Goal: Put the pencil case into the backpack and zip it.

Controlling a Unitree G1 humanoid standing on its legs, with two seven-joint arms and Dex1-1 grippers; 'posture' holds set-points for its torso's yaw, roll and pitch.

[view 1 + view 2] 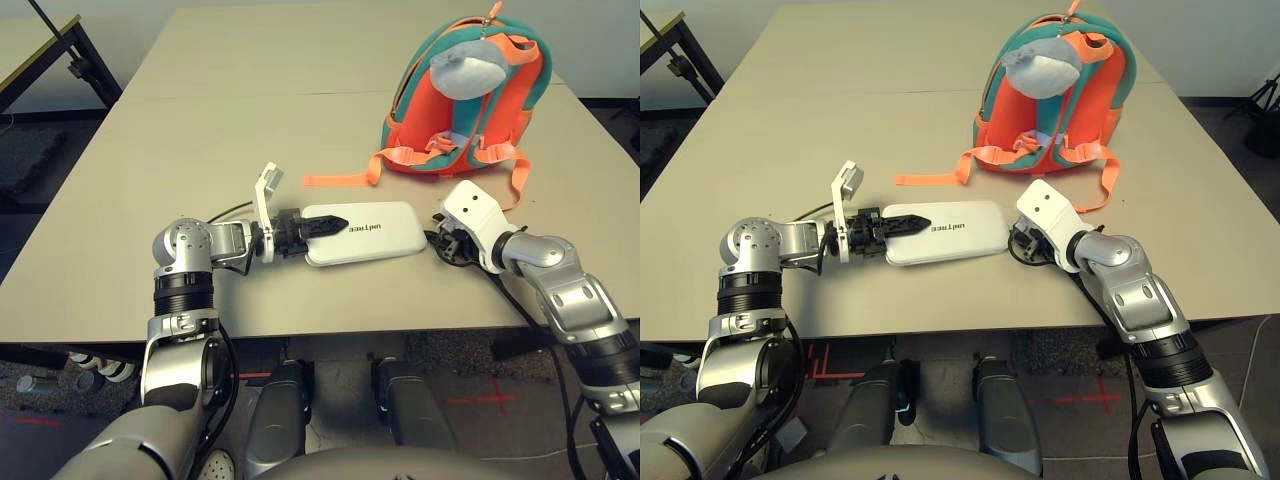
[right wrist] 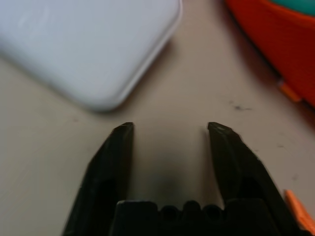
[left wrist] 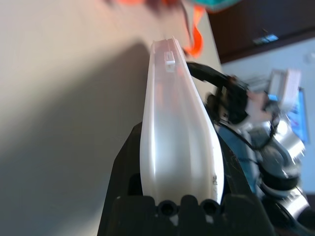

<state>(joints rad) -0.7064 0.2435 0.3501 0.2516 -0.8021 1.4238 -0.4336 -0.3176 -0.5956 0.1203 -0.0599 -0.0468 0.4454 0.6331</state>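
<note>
While the left end effector (image 1: 322, 226) is clamped on the white pencil case (image 1: 375, 236) at the centre of the frame, the right end effector (image 2: 170, 125) has its 2 fingers apart, just beside the case's other end. Beyond them, the orange-and-teal backpack (image 1: 462, 100) stands on the table (image 1: 190, 120), upper right.

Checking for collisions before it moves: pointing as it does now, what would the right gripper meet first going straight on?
Probably the bare tabletop between its open fingers; the depth is unclear.
</note>
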